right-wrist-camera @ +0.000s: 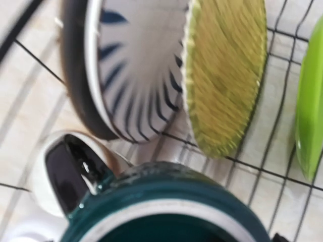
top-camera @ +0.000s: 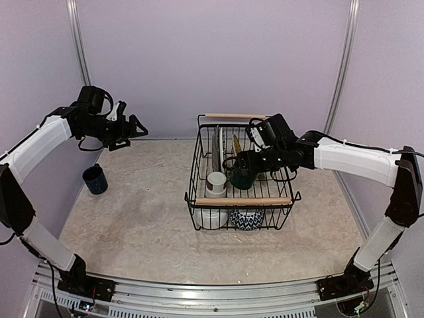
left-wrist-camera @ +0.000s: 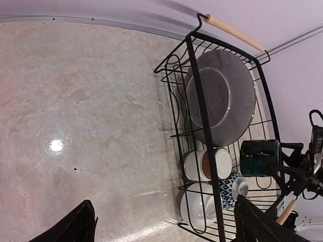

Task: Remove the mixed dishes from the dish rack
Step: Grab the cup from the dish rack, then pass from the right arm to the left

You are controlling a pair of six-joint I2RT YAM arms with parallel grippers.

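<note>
- Clamped in the right hand (top-camera: 240,167): a dark green mug (top-camera: 242,177), base turned up toward the wrist camera, near the middle of the rack.
- Just left of that mug: a white and brown cup (top-camera: 216,183).
- Beyond the mug, standing on edge side by side: a grey dish (left-wrist-camera: 222,96), a blue-and-white striped plate (right-wrist-camera: 136,75), a yellowish plate (right-wrist-camera: 227,75) and a lime-green plate (right-wrist-camera: 310,101).
- At the near end of the rack: a white bowl (top-camera: 213,215) and, touching it on the right, a small blue patterned bowl (top-camera: 246,218).
- Around all of these: a black wire dish rack (top-camera: 193,169) with two wooden handles, set on the middle of the counter (top-camera: 146,218).
- Well apart from the rack, in the air over the far left of the counter: the left hand (top-camera: 142,130), fingers apart.
- Below the left arm, upright on the counter by the left wall: a navy mug (top-camera: 95,179).
</note>
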